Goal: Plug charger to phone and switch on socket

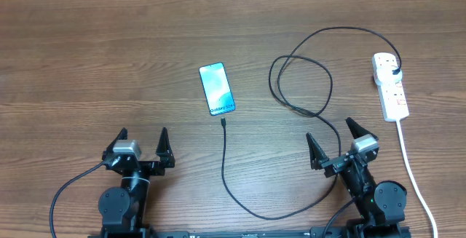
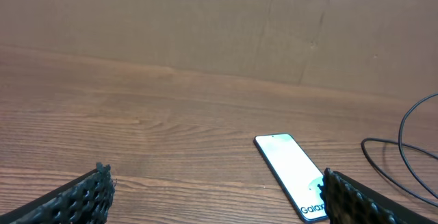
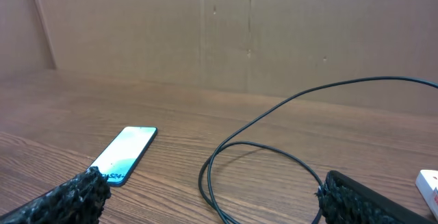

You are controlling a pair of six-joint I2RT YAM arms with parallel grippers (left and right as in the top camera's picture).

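The phone (image 1: 217,89) lies flat mid-table with a lit light-blue screen; it also shows in the left wrist view (image 2: 291,171) and the right wrist view (image 3: 125,153). The charger cable (image 1: 226,169) runs from its small connector tip (image 1: 223,123), just below the phone, in a loop to a black plug (image 1: 394,69) seated in the white socket strip (image 1: 390,85) at far right. The cable loop shows in the right wrist view (image 3: 263,148). My left gripper (image 1: 143,145) is open and empty near the front edge. My right gripper (image 1: 333,140) is open and empty beside the cable.
The strip's thick white cord (image 1: 411,169) runs down the right side past my right arm. A brown cardboard wall (image 3: 226,32) stands behind the wooden table (image 1: 95,63).
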